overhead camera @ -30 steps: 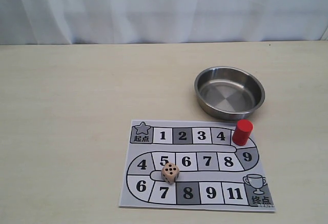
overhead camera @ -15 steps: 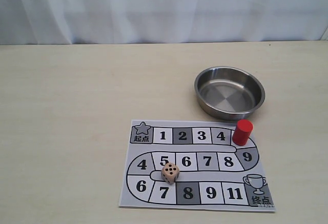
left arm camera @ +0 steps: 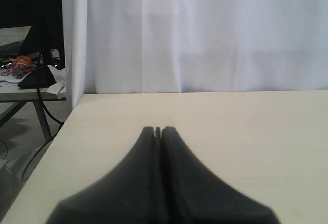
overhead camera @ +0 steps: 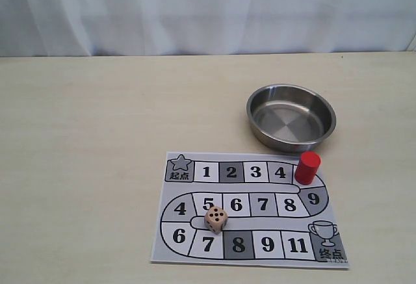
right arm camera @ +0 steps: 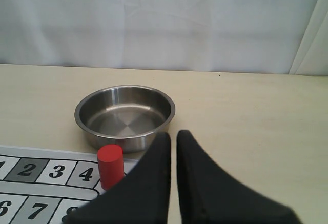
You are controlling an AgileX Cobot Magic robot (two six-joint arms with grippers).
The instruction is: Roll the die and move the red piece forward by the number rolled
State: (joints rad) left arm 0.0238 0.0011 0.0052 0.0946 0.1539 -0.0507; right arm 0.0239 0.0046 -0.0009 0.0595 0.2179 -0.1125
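The die point(overhead camera: 216, 219), a tan cube with black pips, rests on the paper game board point(overhead camera: 260, 224) between the squares marked 5 and 7. The red piece point(overhead camera: 307, 167) stands upright at the right end of the board's top row, just past square 4. It also shows in the right wrist view point(right arm camera: 110, 166), beside the right gripper point(right arm camera: 172, 134), whose fingers stand nearly together with nothing between them. In the left wrist view the left gripper point(left arm camera: 158, 129) is shut and empty over bare table. Neither gripper shows in the exterior view.
A round steel bowl point(overhead camera: 290, 117) sits empty just behind the board's right end, close to the red piece; the right wrist view also shows the bowl point(right arm camera: 125, 115). A white curtain backs the table. The table's left edge point(left arm camera: 56, 131) drops off near the left gripper.
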